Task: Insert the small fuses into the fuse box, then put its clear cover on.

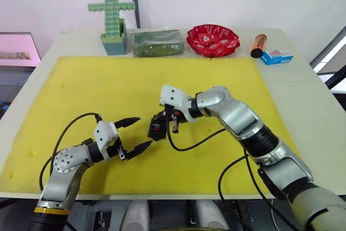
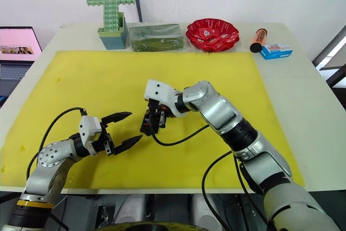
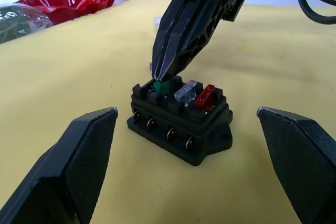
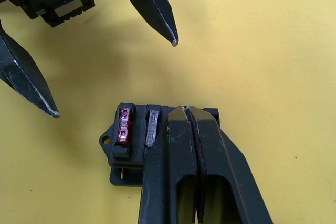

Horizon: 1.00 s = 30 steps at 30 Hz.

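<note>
Fuse box (image 3: pixel 180 124) sitting on yellow foam mat (image 1: pixel 108 90), mid-front, between both grippers. Red fuse (image 3: pixel 205 97) and grey-white fuse (image 3: pixel 185 91) already sitting in slots. Right gripper (image 3: pixel 164 72) pressing down with fingers closed together, tips on green fuse (image 3: pixel 165 87). Left gripper (image 1: pixel 134 132) waiting just beside, fingers spread wide. Risk, as I am judging: fuse tilting under off-centre push, jamming in slot; light box sliding on mat. Box hard black ribbed plastic; fuses tiny, blocky, glossy.
</note>
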Each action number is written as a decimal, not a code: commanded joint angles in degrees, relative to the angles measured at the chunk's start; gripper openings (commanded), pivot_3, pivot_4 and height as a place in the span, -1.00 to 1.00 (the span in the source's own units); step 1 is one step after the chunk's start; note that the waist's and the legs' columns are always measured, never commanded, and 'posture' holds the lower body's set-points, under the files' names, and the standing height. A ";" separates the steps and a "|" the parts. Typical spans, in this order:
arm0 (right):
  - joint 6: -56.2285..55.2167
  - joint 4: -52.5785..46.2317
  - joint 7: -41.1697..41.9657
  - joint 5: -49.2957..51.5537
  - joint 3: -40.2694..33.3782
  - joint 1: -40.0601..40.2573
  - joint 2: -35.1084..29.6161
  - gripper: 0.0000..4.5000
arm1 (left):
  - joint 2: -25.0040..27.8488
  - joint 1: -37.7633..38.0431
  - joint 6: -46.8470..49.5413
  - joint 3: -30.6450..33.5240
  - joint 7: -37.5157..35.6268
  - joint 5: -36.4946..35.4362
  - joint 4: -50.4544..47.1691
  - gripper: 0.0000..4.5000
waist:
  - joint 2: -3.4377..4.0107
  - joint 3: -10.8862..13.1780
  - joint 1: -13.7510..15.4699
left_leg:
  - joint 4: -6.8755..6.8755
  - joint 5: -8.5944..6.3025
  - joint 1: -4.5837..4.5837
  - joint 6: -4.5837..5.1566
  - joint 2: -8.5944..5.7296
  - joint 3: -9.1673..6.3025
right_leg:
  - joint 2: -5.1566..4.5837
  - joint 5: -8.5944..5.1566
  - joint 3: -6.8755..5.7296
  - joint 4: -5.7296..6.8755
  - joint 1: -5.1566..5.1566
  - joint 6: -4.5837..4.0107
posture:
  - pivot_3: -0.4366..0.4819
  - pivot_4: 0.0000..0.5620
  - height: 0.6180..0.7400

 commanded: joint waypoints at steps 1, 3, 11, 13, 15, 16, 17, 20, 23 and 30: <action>0.61 1.26 0.15 -1.37 1.90 1.05 -0.02 -0.99 | 0.46 -0.38 -0.27 1.15 0.01 -0.54 -1.78 1.00 | 0.00 0.00 0.00 | 0.00 0.00 0.01 0.00 0.00 0.00 | 0.00 -0.01 0.00 0.00 0.01 -0.01 | -0.05 -0.47 1.00; 0.77 1.38 0.40 -1.68 2.80 1.44 -0.24 -0.99 | 0.50 -0.45 -0.18 1.11 0.06 -0.57 -1.81 1.00 | 0.00 -0.01 0.00 | 0.00 0.00 0.01 0.00 0.00 0.00 | 0.00 -0.01 0.00 0.00 0.01 -0.02 | -0.05 -0.47 1.00; 1.56 3.69 1.01 -3.83 5.72 3.81 -1.45 -0.99 | 0.57 -0.60 0.32 1.01 0.47 -0.55 -2.32 1.00 | 0.02 -0.32 0.14 | 0.00 0.00 0.16 0.00 0.00 0.00 | -0.01 -0.03 0.00 -0.02 0.19 -0.04 | -0.05 -0.47 1.00; 1.97 3.70 1.20 -3.89 5.78 4.17 -1.45 -0.99 | 0.63 -0.56 0.43 1.03 0.58 -0.54 -2.48 1.00 | 0.02 -0.39 0.15 | -0.01 0.00 0.26 0.00 -0.01 0.00 | -0.02 -0.04 0.00 -0.04 0.29 -0.05 | -0.05 -0.47 1.00; 2.28 4.10 1.15 -3.85 5.61 4.50 -1.28 -0.99 | 0.61 -0.56 0.53 1.04 0.69 -0.50 -2.60 1.00 | 0.02 -0.40 0.15 | -0.05 -0.01 0.44 -0.01 -0.01 0.01 | -0.04 -0.08 0.00 -0.06 0.46 -0.12 | -0.05 -0.47 1.00; 2.13 4.37 1.29 -3.99 5.72 4.64 -1.38 -0.99 | 0.59 -0.58 0.63 1.06 0.75 -0.48 -2.66 1.00 | 0.01 -0.41 0.15 | -0.08 -0.01 0.55 -0.01 -0.02 0.01 | -0.06 -0.13 0.00 -0.06 0.55 -0.21 | -0.05 -0.47 1.00; 1.92 4.55 1.41 -4.16 5.81 4.81 -1.50 -0.99 | 0.58 -0.59 0.71 1.08 0.79 -0.47 -2.71 1.00 | 0.02 -0.41 0.15 | -0.11 -0.01 0.66 -0.01 -0.02 0.02 | -0.07 -0.16 0.00 -0.06 0.64 -0.26 | -0.05 -0.47 1.00; 1.75 4.89 1.59 -4.39 5.92 5.29 -1.70 -0.99 | 0.56 -0.63 0.81 1.14 0.86 -0.41 -2.71 1.00 | 0.04 -0.44 0.13 | -0.15 -0.02 0.82 -0.02 -0.02 0.04 | -0.10 -0.22 0.00 -0.06 0.75 -0.34 | -0.05 -0.47 1.00; 1.60 5.03 1.51 -4.48 5.74 5.28 -1.60 -0.99 | 0.58 -0.69 0.84 1.23 0.89 -0.41 -2.66 1.00 | 0.04 -0.44 0.14 | -0.15 -0.02 0.82 -0.02 -0.02 0.04 | -0.11 -0.22 0.00 -0.06 0.75 -0.35 | -0.05 -0.47 1.00; -0.24 5.47 0.94 -3.60 3.32 4.67 -0.25 -0.99 | 0.62 -0.51 0.85 1.30 0.91 -0.47 -2.80 1.00 | 0.04 -0.45 0.13 | -0.16 -0.02 0.82 -0.02 -0.01 0.03 | -0.13 -0.22 0.00 -0.06 0.74 -0.35 | -0.05 -0.47 1.00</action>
